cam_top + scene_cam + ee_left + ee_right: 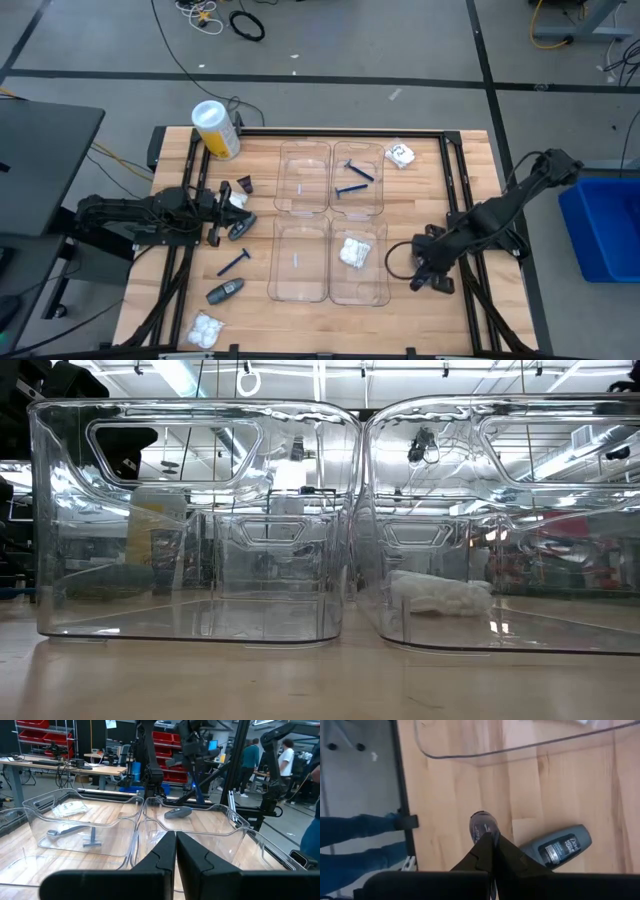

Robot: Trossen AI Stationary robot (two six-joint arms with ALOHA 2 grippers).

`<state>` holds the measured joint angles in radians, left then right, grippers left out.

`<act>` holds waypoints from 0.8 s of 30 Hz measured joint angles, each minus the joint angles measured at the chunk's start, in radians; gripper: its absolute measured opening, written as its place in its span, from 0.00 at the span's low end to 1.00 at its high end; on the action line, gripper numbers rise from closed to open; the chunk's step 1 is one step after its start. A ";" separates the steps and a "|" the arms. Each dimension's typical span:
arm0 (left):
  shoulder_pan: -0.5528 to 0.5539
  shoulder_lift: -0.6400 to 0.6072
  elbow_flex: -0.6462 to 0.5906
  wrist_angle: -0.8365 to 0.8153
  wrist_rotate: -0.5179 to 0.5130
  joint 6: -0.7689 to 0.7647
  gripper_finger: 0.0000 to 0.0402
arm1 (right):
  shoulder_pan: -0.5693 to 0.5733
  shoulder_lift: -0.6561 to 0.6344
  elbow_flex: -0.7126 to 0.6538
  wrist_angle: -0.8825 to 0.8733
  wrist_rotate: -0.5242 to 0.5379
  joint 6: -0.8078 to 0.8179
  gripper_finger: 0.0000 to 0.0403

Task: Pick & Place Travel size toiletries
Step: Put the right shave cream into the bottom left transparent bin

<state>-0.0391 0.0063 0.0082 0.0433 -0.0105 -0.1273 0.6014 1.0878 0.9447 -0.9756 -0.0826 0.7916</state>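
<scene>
**Station state: both arms raised above the table, trays between them**

At the far-left corner, a cylinder [215, 128] lies at the table edge. The left gripper [175, 840] is high over the wood, left of the trays [330, 222], with its fingers pressed together and nothing between them. Loose items are clustered below it: a cone piece [244, 186], a white packet [236, 199] and a dark tube [241, 229], all well below the fingertips. Nearer the front edge, a razor [235, 262], a second tube [225, 291] and a front packet [205, 328] are spread out apart from one another. Only a narrow strip of bare wood is left between these items and the tray walls.

The four tray compartments are set in the middle of the table. The two left compartments hold no toiletries. Two more razors lie in the far-right one, and a tray packet [353, 252] in the near-right one.

A corner packet [400, 153] lies just right of the far trays. The right gripper [492, 840] is over the strip between the trays and the black rail [462, 210], fingers closed together. One grey tube [483, 826] lies below its fingertips; contact cannot be determined. Another tube [560, 845] lies just beside it.
</scene>
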 joint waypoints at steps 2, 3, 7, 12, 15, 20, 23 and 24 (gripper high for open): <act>0.000 0.000 0.000 0.000 0.000 0.000 0.06 | -0.009 -0.038 0.000 -0.002 0.000 -0.020 0.02; 0.000 0.000 0.000 0.000 0.000 0.000 0.06 | -0.014 -0.055 0.000 0.000 0.000 -0.034 0.02; 0.000 0.000 0.000 0.000 0.000 0.000 0.06 | -0.040 -0.115 0.000 0.046 0.001 -0.112 0.02; 0.000 0.000 0.000 0.000 0.000 0.000 0.06 | -0.085 -0.155 0.000 0.151 0.001 -0.240 0.02; 0.000 0.000 0.000 0.000 0.000 0.000 0.06 | -0.119 -0.161 0.000 0.226 0.001 -0.335 0.02; 0.000 0.000 0.000 0.000 0.000 0.000 0.06 | -0.175 -0.161 0.000 0.326 -0.001 -0.496 0.02; 0.000 0.000 0.000 0.000 0.000 0.000 0.06 | -0.202 -0.161 0.000 0.343 -0.008 -0.559 0.02; 0.000 0.000 0.000 0.000 0.000 0.000 0.06 | -0.211 -0.160 0.000 0.346 -0.016 -0.572 0.02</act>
<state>-0.0387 0.0064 0.0082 0.0430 -0.0106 -0.1275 0.3909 0.9276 0.9451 -0.6296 -0.0986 0.2196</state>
